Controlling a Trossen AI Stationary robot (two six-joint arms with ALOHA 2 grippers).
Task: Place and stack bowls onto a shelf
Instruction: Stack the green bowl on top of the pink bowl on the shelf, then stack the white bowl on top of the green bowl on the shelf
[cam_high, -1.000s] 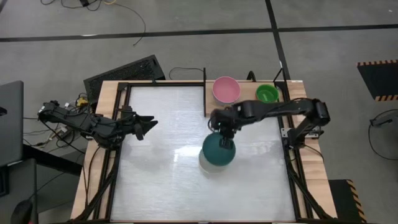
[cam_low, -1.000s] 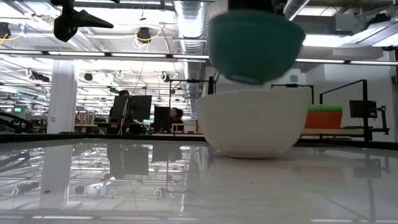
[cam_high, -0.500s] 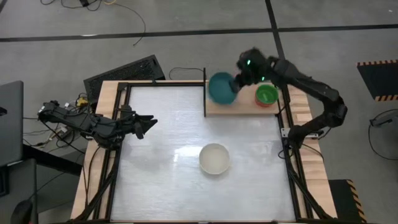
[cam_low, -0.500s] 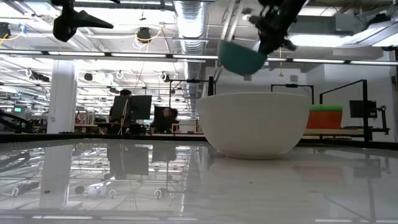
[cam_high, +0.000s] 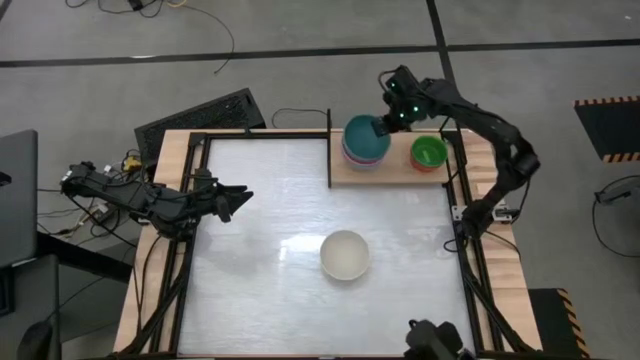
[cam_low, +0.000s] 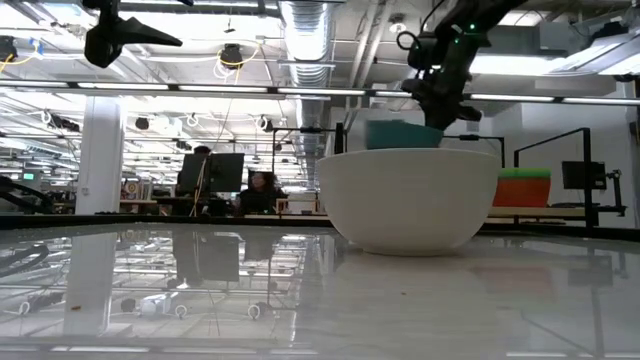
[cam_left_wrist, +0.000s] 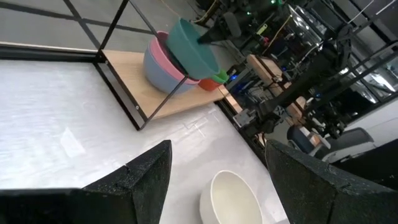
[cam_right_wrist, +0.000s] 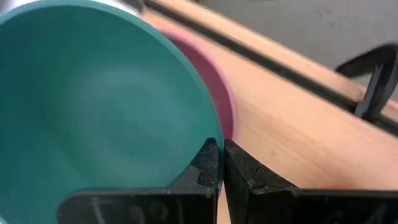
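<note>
— Teal bowl (cam_high: 363, 135): where is it?
— On the shelf (cam_high: 395, 171), nested in the pink bowl (cam_left_wrist: 160, 48), which sits in a blue bowl (cam_left_wrist: 158, 70). The right gripper (cam_high: 381, 125) pinches its rim, fingers clamped on it.
— Other bowls?
— A green bowl (cam_high: 429, 152) beside the stack; a white bowl (cam_high: 345, 254) mid-table (cam_high: 260, 200).
— The left gripper (cam_high: 237, 197)?
— Hovering at the table's left edge, fingers (cam_left_wrist: 140, 176) apart.

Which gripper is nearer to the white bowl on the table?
The left gripper, hovering to the left of the white bowl. The right gripper is farther, at the shelf, pinching the teal bowl.
</note>
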